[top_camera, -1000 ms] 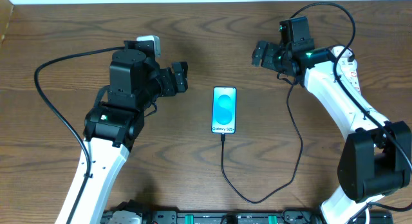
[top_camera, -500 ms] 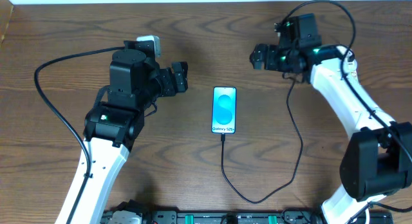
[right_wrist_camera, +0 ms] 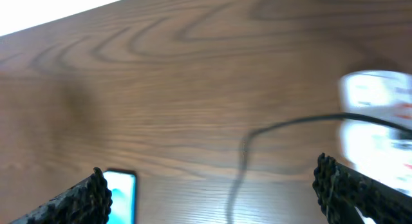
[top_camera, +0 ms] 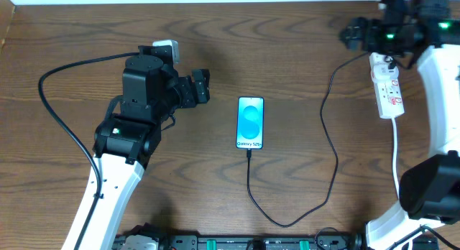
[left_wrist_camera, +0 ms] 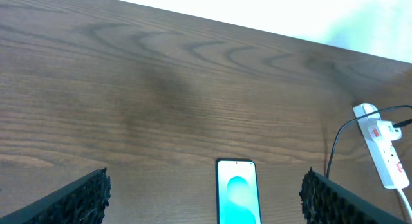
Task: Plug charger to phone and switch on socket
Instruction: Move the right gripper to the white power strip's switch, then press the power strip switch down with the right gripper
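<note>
The phone (top_camera: 250,122) lies flat mid-table with its blue screen lit; it also shows in the left wrist view (left_wrist_camera: 238,192) and the right wrist view (right_wrist_camera: 120,195). The thin black charger cable (top_camera: 332,146) runs from the phone's near end in a loop up to the white socket strip (top_camera: 387,85) at the far right, also in the left wrist view (left_wrist_camera: 380,143) and blurred in the right wrist view (right_wrist_camera: 376,121). My left gripper (top_camera: 201,85) is open and empty, left of the phone. My right gripper (top_camera: 350,33) is open and empty, near the strip's far end.
A thick black robot cable (top_camera: 68,67) arcs over the table's left side. The strip's white cord (top_camera: 396,160) runs toward the near edge at right. The table's far edge meets a white surface (left_wrist_camera: 360,18).
My right arm has swung right and toward the far edge, from beside the phone's far right to the strip's far end, uncovering the strip. The left arm, phone and cable have not moved.
</note>
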Tool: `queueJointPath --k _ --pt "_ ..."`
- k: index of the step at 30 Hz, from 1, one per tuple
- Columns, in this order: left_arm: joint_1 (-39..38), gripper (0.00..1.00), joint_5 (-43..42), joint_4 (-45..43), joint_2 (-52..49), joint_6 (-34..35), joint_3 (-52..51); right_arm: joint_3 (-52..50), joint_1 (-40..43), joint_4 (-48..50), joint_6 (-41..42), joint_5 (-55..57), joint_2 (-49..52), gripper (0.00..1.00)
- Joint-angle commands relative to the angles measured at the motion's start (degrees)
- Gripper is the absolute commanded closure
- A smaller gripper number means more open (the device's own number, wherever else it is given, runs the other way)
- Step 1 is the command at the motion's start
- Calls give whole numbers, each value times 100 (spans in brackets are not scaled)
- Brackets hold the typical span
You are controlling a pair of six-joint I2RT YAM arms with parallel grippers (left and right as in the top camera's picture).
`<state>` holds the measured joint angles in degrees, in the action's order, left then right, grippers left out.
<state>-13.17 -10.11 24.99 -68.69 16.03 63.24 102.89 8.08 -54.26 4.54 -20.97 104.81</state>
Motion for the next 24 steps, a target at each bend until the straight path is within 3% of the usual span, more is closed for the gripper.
queueJointPath --k 1,11,24 --pt "24 6 72 -13 15 -101 42 118 483 -79 -398 -157 -114 1" --pt "24 6 72 -13 15 -101 42 98 1650 -208 -977 -356 133 1" --pt "24 6 72 -13 15 -101 42 -133 1714 122 -1213 -361 1163 1"
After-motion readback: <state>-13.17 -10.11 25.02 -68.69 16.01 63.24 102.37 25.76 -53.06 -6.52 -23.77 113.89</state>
